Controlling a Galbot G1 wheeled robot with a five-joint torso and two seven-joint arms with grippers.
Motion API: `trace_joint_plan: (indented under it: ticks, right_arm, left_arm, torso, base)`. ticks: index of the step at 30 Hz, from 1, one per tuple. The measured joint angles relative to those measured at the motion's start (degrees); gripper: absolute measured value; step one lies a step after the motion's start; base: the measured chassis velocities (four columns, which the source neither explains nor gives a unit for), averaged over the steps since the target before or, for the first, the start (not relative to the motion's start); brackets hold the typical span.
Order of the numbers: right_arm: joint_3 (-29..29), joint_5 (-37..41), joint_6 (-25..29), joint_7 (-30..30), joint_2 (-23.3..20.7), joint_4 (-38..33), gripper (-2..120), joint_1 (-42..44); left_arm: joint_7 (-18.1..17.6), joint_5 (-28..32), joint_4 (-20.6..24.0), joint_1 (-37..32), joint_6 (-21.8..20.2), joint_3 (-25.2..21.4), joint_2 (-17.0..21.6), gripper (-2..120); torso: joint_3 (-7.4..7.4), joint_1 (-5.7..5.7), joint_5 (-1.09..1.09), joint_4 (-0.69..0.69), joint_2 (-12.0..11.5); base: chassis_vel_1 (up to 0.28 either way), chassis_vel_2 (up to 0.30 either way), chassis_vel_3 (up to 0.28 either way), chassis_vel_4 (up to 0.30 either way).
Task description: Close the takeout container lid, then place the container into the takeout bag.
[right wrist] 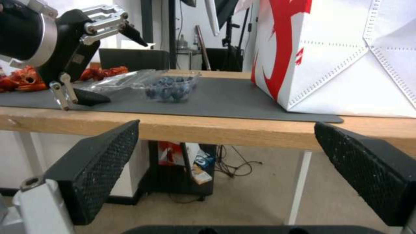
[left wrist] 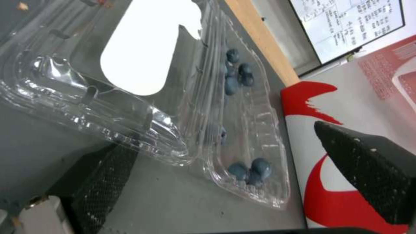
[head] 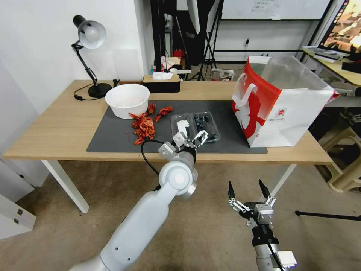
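The container (head: 206,125) lies open on the dark mat, its tray holding dark blueberries (left wrist: 249,170). The takeout container lid (head: 181,126) lies flat beside the tray, on the side away from the bag, with its white label (left wrist: 143,48) facing up. My left gripper (head: 191,140) is open at the container's near edge. In the left wrist view one fingertip (left wrist: 112,169) sits by the lid's near corner and the other (left wrist: 364,162) is off toward the bag. The takeout bag (head: 280,107) stands open, right of the container. My right gripper (head: 248,190) hangs open below the table's front edge.
A white bowl (head: 127,99) and a pile of red crayfish (head: 144,127) sit on the mat (head: 109,135), left of the container. A desk lamp (head: 90,37) and a tissue box (head: 161,83) stand at the back. The table's front edge (right wrist: 208,128) faces my right gripper.
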State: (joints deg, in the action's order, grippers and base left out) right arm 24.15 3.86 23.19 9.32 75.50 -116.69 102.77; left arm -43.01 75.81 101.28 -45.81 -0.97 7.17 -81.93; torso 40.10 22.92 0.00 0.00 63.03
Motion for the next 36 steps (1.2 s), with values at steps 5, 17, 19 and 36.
trace_joint_plan:
  ticks: [5,17,19,36]
  right_arm:
    - [0.0,-0.1,0.1,0.0,0.1,0.2,100,0.1]
    - [-0.2,-0.8,0.6,0.0,0.4,0.6,100,0.2]
    - [-0.2,-1.0,0.7,0.0,0.5,0.6,100,0.3]
    - [-0.2,-1.6,1.4,-0.2,0.5,0.7,100,1.0]
  left_arm:
    - [-0.2,0.2,-0.2,0.1,0.0,-0.4,-0.1,100]
    - [0.7,0.5,0.1,-1.1,2.2,-1.7,-0.8,100]
    - [1.4,0.5,0.4,-1.3,2.7,-1.7,-1.0,100]
    - [7.8,-1.7,1.7,-1.9,5.5,-1.2,-1.3,100]
  torso:
    - [0.00,0.00,0.00,0.00,0.0]
    - [0.00,-0.01,0.01,0.01,0.0]
    - [0.00,-0.01,0.01,0.01,0.0]
    - [0.00,-0.01,0.00,0.00,0.0]
  base:
    - [0.000,0.000,0.000,0.000]
    - [0.000,0.000,0.000,0.000]
    - [0.000,0.000,0.000,0.000]
    - [0.000,0.000,0.000,0.000]
